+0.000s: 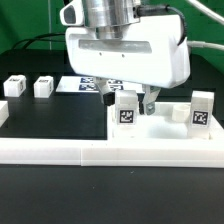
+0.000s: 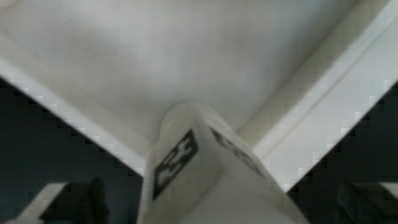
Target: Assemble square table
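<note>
Your hand [image 1: 137, 99] is open: in the wrist view its fingers [image 2: 75, 202] stand clear on either side of a leg [image 2: 196, 165], with dark gaps between them and it, so nothing is gripped. That leg [image 1: 127, 108] stands upright at a corner of the tabletop [image 1: 165, 131], which lies toward the bench's [image 1: 50, 122] front edge on the exterior view's right, pushed against the border rail [image 1: 60, 150]. A second leg [image 1: 200, 112] stands upright at the tabletop's next corner along the rail. I judge this step to be turning the hand to grip the leg again and screw it in further. Stay down at the leg, turn the hand square to it, and close the jaws on it. A sideways brush here could tilt it or loosen it in its hole, and I cannot tell how firmly it sits. Two loose legs [image 1: 14, 86] [image 1: 43, 87] lie near the bench's rear corner on the exterior view's left, beside the marker board [image 1: 85, 84]. Once this leg is screwed in and the hand is clear of it, travel high toward them so the hand's broad body passes over the standing legs.
</note>
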`<state>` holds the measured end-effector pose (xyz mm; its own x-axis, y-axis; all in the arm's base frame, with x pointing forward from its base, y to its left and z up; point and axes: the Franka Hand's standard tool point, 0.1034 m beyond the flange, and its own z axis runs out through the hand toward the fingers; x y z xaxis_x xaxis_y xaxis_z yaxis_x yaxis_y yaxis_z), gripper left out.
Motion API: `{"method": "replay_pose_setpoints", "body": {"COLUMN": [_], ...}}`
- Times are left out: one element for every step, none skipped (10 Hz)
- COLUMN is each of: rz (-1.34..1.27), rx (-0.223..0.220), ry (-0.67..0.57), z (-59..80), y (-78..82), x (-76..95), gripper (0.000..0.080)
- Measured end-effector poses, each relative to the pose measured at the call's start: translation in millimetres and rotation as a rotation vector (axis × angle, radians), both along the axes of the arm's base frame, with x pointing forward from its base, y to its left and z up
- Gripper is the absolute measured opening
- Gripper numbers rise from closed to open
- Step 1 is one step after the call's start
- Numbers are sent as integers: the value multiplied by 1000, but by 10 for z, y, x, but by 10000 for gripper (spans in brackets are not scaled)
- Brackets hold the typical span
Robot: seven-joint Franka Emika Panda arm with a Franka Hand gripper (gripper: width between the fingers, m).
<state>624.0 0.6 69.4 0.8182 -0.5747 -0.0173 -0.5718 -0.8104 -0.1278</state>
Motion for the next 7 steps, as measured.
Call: {"method": "replay_pose_setpoints", "body": {"rz": [153, 321, 427, 408, 389, 378, 351], "rx": [-21, -55, -72, -72, -70, -69, -67], "ry": [-32, -55, -67, -65, -63, -62, -60], "z": [-8, -28, -28, -29, -30, -30, -29], "y": [-18, 19, 54, 28, 27, 28, 28], "x": [10, 5, 10, 10, 10, 10, 10], "gripper": [649, 649, 649, 625, 625, 456, 285]}}
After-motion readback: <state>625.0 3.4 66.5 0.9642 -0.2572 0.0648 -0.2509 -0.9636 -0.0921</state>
